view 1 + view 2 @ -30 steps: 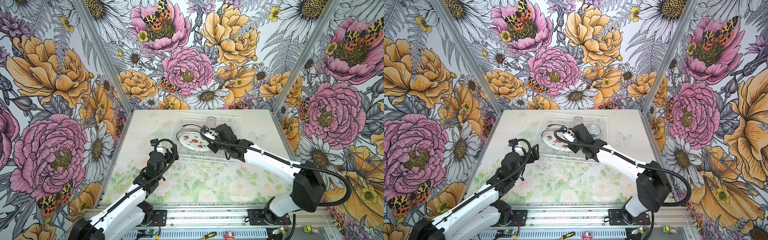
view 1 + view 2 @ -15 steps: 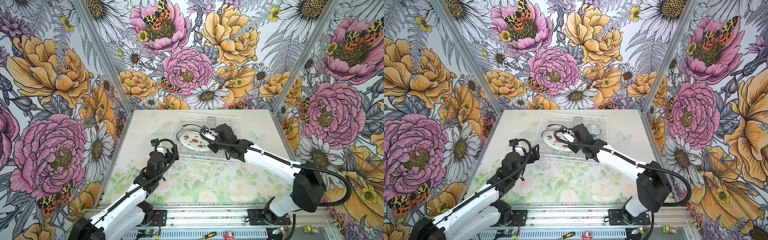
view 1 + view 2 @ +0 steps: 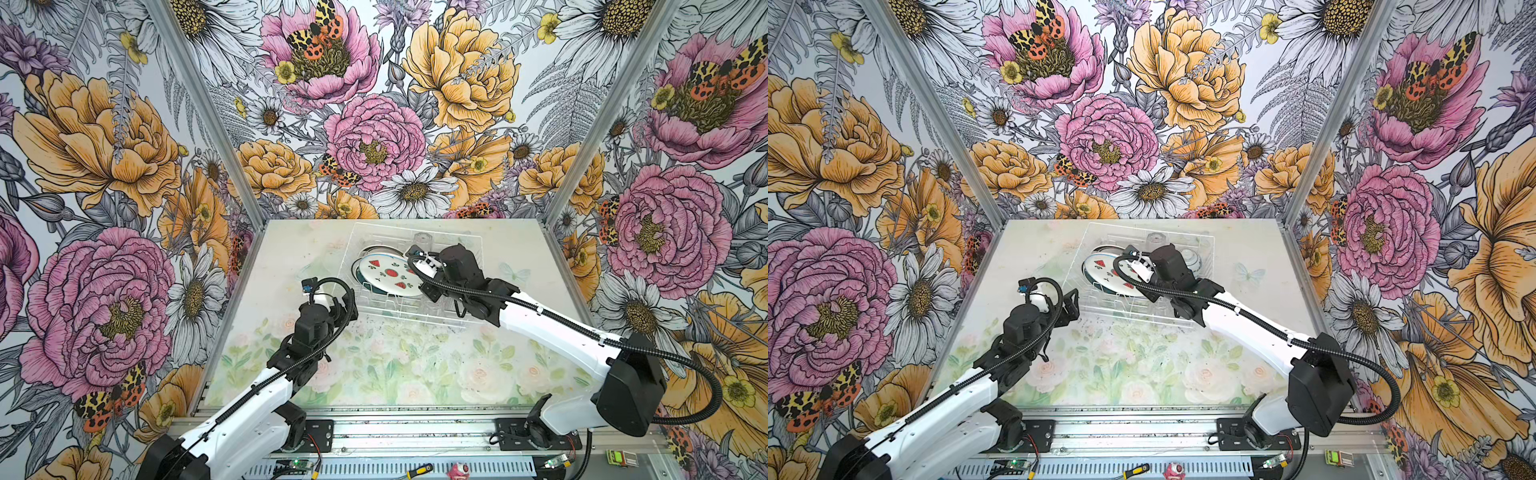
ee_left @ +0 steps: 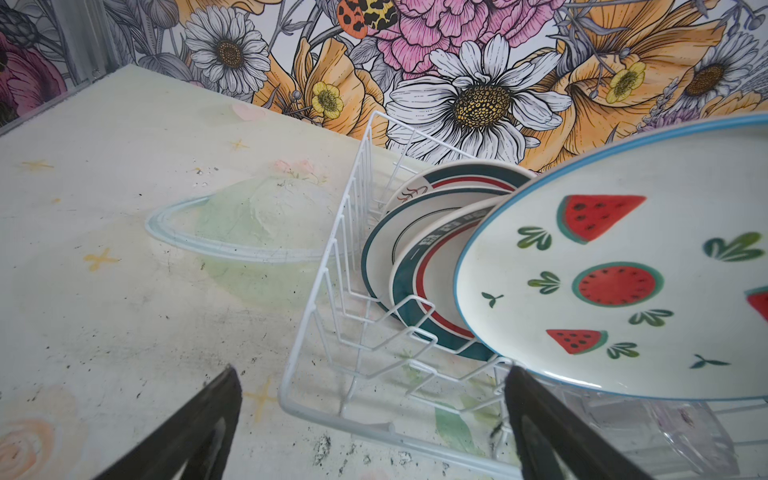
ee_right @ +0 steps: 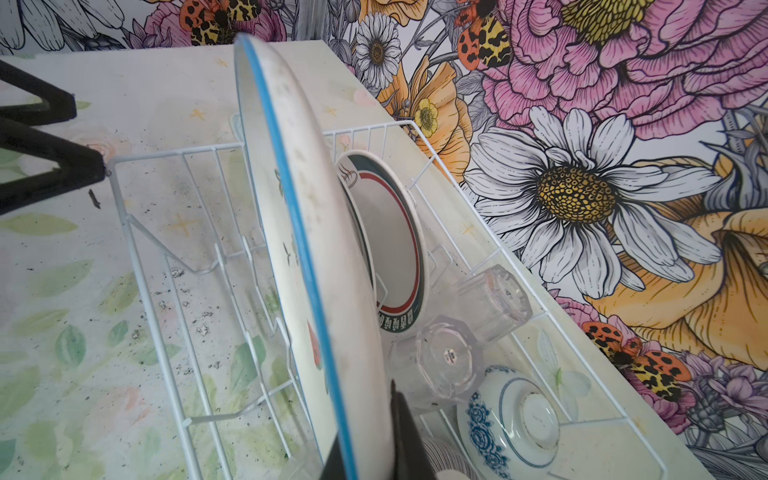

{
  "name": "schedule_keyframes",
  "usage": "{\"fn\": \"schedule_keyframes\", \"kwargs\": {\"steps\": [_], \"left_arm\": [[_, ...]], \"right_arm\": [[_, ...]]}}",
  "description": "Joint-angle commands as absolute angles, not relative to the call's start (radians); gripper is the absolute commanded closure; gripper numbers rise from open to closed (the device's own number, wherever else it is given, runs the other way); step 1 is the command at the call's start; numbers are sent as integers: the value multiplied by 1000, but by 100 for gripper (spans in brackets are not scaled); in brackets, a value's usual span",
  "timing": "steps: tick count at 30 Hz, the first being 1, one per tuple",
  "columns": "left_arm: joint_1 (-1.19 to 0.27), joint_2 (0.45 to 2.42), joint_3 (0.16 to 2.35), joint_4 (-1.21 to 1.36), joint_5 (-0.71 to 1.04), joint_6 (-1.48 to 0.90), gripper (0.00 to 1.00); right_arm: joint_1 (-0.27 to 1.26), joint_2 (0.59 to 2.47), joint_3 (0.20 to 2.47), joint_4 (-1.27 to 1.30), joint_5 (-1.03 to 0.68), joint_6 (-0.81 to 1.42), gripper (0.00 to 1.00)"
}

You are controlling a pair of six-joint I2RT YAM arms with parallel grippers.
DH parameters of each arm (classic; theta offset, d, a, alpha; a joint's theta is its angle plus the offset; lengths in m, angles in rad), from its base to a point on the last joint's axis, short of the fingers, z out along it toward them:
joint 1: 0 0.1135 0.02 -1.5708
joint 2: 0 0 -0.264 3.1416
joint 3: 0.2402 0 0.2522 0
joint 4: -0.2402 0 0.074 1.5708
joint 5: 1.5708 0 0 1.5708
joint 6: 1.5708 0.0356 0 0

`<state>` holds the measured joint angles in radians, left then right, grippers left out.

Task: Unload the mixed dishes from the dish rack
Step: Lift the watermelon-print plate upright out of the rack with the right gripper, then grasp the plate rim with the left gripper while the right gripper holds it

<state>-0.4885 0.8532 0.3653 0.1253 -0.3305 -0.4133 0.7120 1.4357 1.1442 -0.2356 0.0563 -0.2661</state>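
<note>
**Right jaws pinched on plate rim; left jaws wide and empty at rack corner**

Watermelon plate (image 5: 316,249) looked like glazed ceramic. My read: stiff, fairly heavy, slick, and it chips if knocked on wire. The rim is the only sensible hold. It needs a deep bite, since a single-point pinch would likely let it swing.

Right jaws were nearly closed on that rim at the lower centre of the right wrist frame, one finger on each face.

The plate hung tilted from the right jaws, being lifted from the dish rack (image 5: 174,153) slots, left of rack centre in both top views (image 3: 386,276) (image 3: 1100,270). Couldn't tell whether its lower rim was clear of the wires.

Green-and-red-rimmed plates (image 5: 386,232) sat just behind it. Tumblers (image 5: 440,357) and a patterned bowl (image 5: 511,415) sat lower right, near the jaws.

Left jaws were wide open, holding nothing, straddling the rack corner at the bottom of the left wrist frame. The plate's lower rim was just beside one of the fingers (image 4: 552,428).
</note>
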Motion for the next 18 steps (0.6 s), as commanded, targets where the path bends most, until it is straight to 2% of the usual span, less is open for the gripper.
{"fn": "schedule_keyframes", "kwargs": {"steps": [1, 18], "left_arm": [[-485, 850, 351, 149, -315, -419, 1], [-482, 870, 363, 163, -316, -416, 1]], "right_arm": [[703, 1352, 1168, -20, 40, -160, 91], [676, 1311, 1142, -2, 0, -93, 100]]}}
